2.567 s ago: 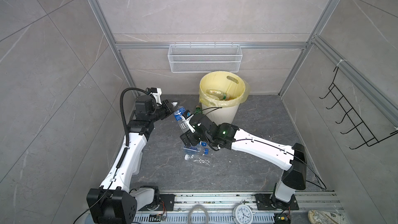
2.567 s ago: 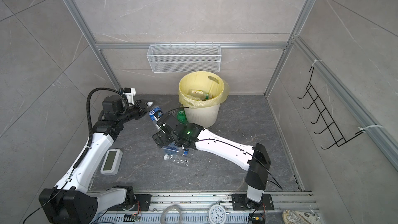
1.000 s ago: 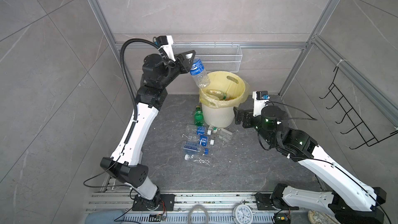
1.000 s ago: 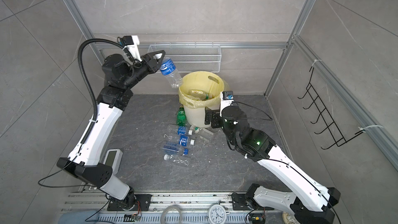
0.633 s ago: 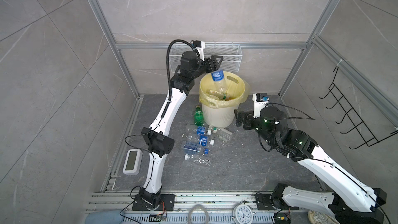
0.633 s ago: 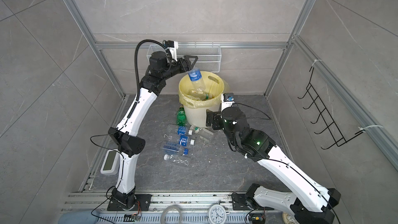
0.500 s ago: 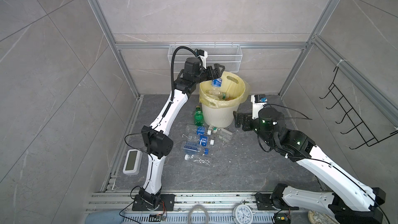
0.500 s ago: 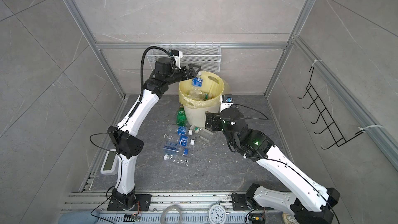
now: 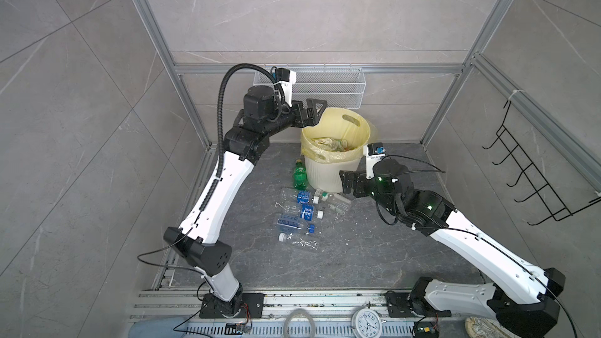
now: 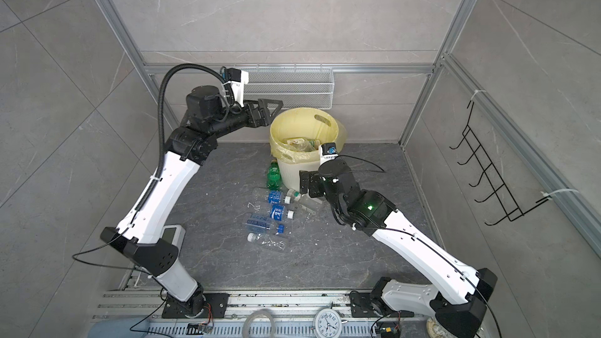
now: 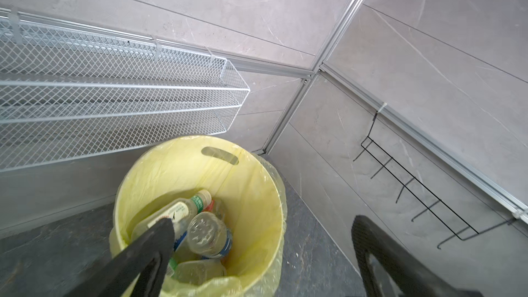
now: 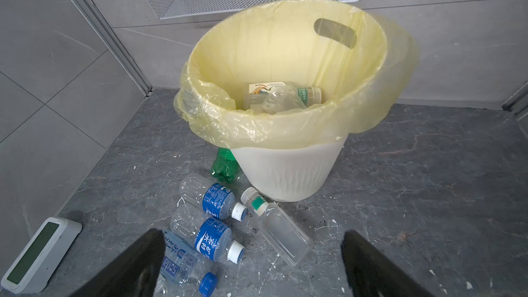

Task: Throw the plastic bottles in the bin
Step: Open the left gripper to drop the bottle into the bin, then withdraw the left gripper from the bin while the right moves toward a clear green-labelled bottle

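The bin [image 9: 335, 170] is a cream ribbed bucket with a yellow liner, standing at the back of the floor. Several plastic bottles [image 11: 208, 234] lie inside it. My left gripper [image 9: 312, 112] hangs open and empty above the bin's left rim [image 11: 257, 172]. My right gripper [image 9: 346, 183] is open and empty, low by the bin's right front. On the floor before the bin lie a green bottle [image 9: 300, 173], a square clear bottle [image 12: 278, 224] and several clear blue-labelled bottles [image 12: 217, 200]. In the right wrist view the open right gripper [image 12: 251, 234] frames these bottles.
A white wire mesh basket [image 9: 309, 89] hangs on the back wall just above and behind the bin. A black wire rack [image 9: 536, 173] is fixed to the right wall. A small grey device with a green screen [image 12: 40, 252] lies on the floor at the left.
The left gripper carried a blue-labelled bottle over the bin, opened, and the bottle dropped in. The gripper now hangs empty by the left rim. The right arm barely moved.
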Robot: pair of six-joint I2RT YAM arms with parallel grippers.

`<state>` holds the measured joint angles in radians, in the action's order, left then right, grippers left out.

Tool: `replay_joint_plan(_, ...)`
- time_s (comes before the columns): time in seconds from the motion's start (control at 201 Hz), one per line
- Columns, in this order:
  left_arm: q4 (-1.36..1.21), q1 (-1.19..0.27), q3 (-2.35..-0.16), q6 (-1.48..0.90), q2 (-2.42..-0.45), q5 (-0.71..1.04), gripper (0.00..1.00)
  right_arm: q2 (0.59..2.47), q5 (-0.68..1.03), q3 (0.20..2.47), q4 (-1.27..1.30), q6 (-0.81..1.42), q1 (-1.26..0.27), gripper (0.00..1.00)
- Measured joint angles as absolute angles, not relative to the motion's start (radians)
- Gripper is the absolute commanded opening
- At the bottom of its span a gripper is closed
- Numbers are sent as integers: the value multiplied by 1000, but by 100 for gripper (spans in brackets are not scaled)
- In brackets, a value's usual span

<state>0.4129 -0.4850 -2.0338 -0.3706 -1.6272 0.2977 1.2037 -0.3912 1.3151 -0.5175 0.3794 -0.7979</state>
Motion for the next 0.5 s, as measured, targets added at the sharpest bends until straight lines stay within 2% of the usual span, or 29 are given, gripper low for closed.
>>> replay_joint_plan(0.174,402,-450,-1827,-368,-1492,280,100,1225,-374,1306,-515,382,-798,100)
replay_joint_plan(0.503,405,-262,-1449,-501,-1346,272,100,1225,-383,1236,-512,374,-829,100)
